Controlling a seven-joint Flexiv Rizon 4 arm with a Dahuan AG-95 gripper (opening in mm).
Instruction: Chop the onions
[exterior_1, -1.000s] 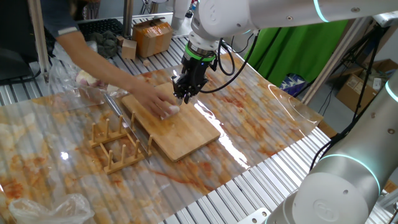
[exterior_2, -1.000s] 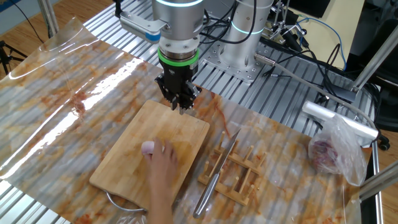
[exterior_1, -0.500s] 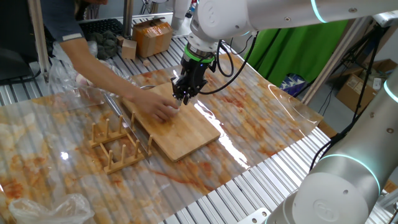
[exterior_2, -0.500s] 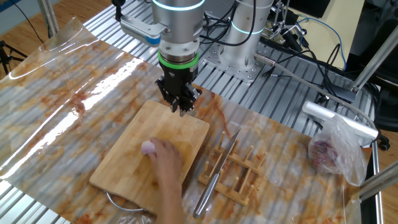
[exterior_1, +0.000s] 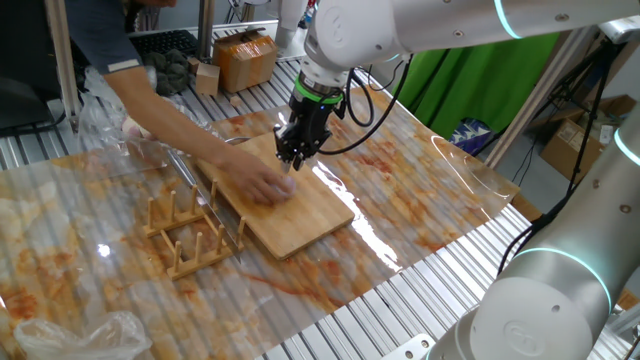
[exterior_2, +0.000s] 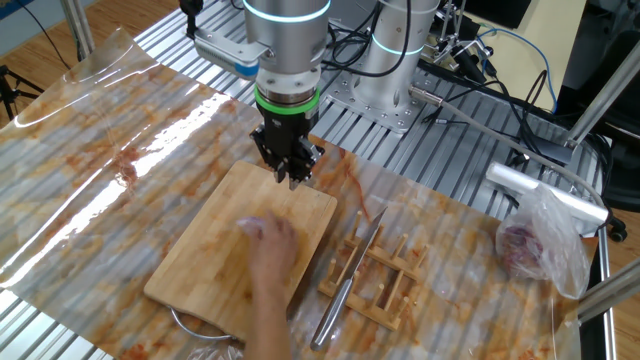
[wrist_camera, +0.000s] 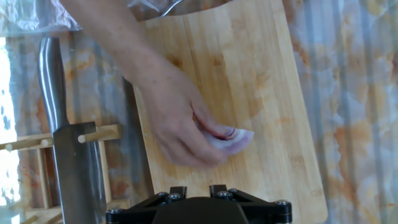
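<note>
A pale pink-white onion wedge (wrist_camera: 235, 138) lies on the bamboo board (wrist_camera: 249, 68), held by a person's hand (wrist_camera: 177, 118). It also shows in the other fixed view (exterior_2: 249, 228), blurred under the fingers. My gripper (exterior_2: 292, 178) hovers above the board's far edge, just beyond the wedge, with its fingers slightly apart and nothing between them. In the hand view only the finger bases of the gripper (wrist_camera: 198, 189) show at the bottom edge. In one fixed view the gripper (exterior_1: 295, 160) hangs right above the hand.
A large steel knife (wrist_camera: 68, 155) rests in a wooden rack (exterior_2: 385, 280) beside the board. The person's arm (exterior_1: 170, 110) reaches across the table from the back left. A plastic bag (exterior_2: 540, 245) with reddish contents lies at the right. A plastic sheet covers the table.
The person's hand has shifted the onion wedge a little across the board toward my gripper. My gripper has barely moved.
</note>
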